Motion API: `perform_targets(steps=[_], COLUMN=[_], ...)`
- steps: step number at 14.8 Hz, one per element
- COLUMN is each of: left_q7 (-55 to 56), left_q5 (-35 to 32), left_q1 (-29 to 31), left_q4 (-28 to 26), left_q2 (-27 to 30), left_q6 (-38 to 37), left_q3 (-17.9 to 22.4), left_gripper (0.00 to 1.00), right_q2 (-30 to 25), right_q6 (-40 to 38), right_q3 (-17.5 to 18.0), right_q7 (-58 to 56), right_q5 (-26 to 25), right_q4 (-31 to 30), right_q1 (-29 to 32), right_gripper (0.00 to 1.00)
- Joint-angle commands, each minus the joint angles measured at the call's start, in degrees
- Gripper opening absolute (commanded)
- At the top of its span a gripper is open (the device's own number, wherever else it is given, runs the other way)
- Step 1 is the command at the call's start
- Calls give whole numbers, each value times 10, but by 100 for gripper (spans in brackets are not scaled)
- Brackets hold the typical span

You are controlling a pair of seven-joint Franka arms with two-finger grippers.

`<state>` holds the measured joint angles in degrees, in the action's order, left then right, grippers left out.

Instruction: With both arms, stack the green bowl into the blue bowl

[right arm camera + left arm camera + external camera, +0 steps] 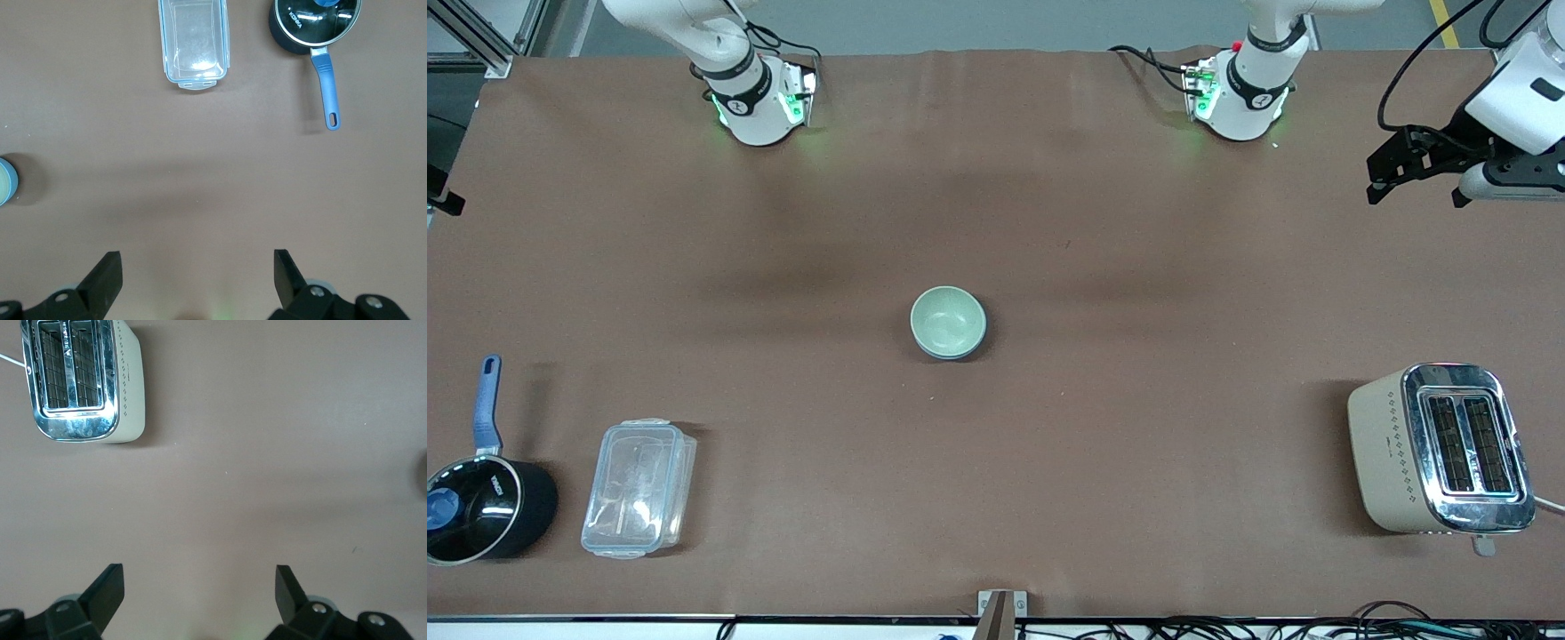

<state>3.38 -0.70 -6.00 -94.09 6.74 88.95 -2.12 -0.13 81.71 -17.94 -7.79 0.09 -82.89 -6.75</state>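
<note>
Both grippers hang spread wide and empty over bare table: the left gripper (200,597) with the toaster (83,380) ahead of it, the right gripper (198,280) with the container (194,43) and saucepan (313,27) ahead. Mid-table, well apart from both, the green bowl (948,320) sits nested upright in the blue bowl (960,352), only a thin blue rim showing.

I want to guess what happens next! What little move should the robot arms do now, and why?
Probably none, just wait where they are. The green bowl already sits inside the blue bowl in the middle of the table, so the stacking looks done. The left gripper and the right gripper are both open, hold nothing, and are high over bare table away from the bowls.
</note>
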Motion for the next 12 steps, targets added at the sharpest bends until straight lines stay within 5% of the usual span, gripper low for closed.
perform_targets(steps=[1,12], left_q7=[1,-4], left_q5=[-4,-4], left_q1=[-1,0], left_q4=[5,16], left_q2=[5,4], left_q6=[-10,-13], left_q3=[-3,-2], left_gripper=[100,100], right_q2=[-5,-27], right_q6=[-5,-2], right_q3=[104,92], right_q7=[13,40], right_q5=[-12,-26], right_q4=[2,-22], right_q1=[100,86], right_gripper=[100,99])
